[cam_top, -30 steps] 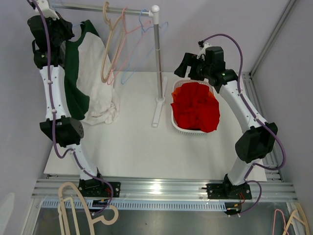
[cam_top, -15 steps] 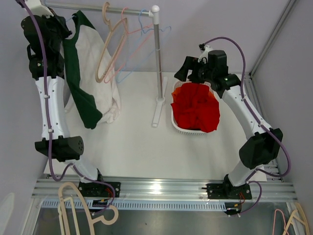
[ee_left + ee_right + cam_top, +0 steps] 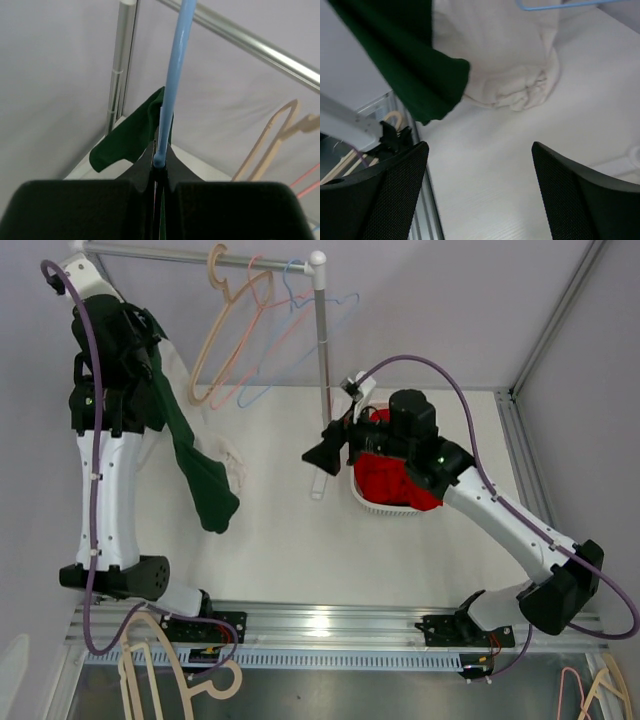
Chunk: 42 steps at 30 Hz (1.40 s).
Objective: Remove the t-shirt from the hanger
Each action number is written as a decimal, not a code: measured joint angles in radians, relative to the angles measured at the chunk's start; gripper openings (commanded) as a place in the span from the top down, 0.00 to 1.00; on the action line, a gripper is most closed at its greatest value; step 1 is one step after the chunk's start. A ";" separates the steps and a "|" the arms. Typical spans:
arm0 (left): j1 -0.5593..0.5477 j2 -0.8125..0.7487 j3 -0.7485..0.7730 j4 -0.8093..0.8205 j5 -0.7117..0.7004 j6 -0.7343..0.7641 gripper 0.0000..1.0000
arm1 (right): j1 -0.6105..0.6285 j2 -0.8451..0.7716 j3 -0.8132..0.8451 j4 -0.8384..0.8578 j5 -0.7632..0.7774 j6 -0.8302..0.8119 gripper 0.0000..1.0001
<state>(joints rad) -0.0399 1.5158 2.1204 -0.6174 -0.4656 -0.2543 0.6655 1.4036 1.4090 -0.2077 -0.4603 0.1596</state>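
Evidently the left gripper (image 3: 157,170) is the anchor: it is pressed together on the thin stem of the blue hanger (image 3: 172,80), just beside a green fold of the t-shirt (image 3: 205,485) that drapes against it. It holds the hanger high near the left end of the rail (image 3: 160,254), so the garment hangs free. The green panel dangles above the bench (image 3: 280,550) and the white part bunches on the surface behind it. That height probably gives the other arm room to draw the cloth down and off.

The right gripper (image 3: 479,155) reaches across toward the shirt, fingers spread wide with nothing between them. It points at bare bench near the green hem and the white bundle, touching neither.

Much is hidden. From above, the left arm and the cloth cover the hanger's shoulders, so I cannot tell how much of the shirt sits on them. The left wrist view cuts the hanger off at the top edge, so whether its hook is on the rail is unclear.
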 measured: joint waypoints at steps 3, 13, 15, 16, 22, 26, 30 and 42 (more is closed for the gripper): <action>-0.062 -0.064 -0.035 -0.059 -0.076 -0.012 0.99 | 0.078 -0.045 -0.050 0.066 -0.058 -0.020 0.11; -0.304 -0.227 -0.071 -0.151 -0.377 -0.015 0.99 | 0.334 -0.072 -0.116 0.281 -0.076 -0.053 0.11; -0.333 -0.264 -0.115 -0.136 -0.418 -0.006 0.99 | 0.398 -0.064 -0.118 0.314 -0.066 -0.069 0.11; -0.344 -0.282 -0.139 -0.128 -0.439 0.002 0.99 | 0.425 -0.057 -0.116 0.329 -0.063 -0.075 0.11; -0.379 -0.306 -0.191 -0.091 -0.535 0.050 0.99 | 0.527 0.028 -0.050 0.378 -0.038 -0.096 0.10; -0.384 -0.306 -0.222 -0.084 -0.554 0.053 0.99 | 0.559 0.084 -0.007 0.396 -0.022 -0.104 0.10; -0.391 -0.306 -0.256 -0.075 -0.556 0.051 0.99 | 0.578 0.136 0.029 0.423 0.021 -0.108 0.10; -0.397 -0.367 -0.378 -0.022 -0.552 0.045 0.99 | 0.591 0.229 0.047 0.476 0.340 -0.116 0.40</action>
<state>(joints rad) -0.4366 1.1492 1.7420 -0.6392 -1.0176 -0.2096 1.2568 1.6321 1.4563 0.2680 -0.1200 0.0433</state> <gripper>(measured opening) 0.046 0.700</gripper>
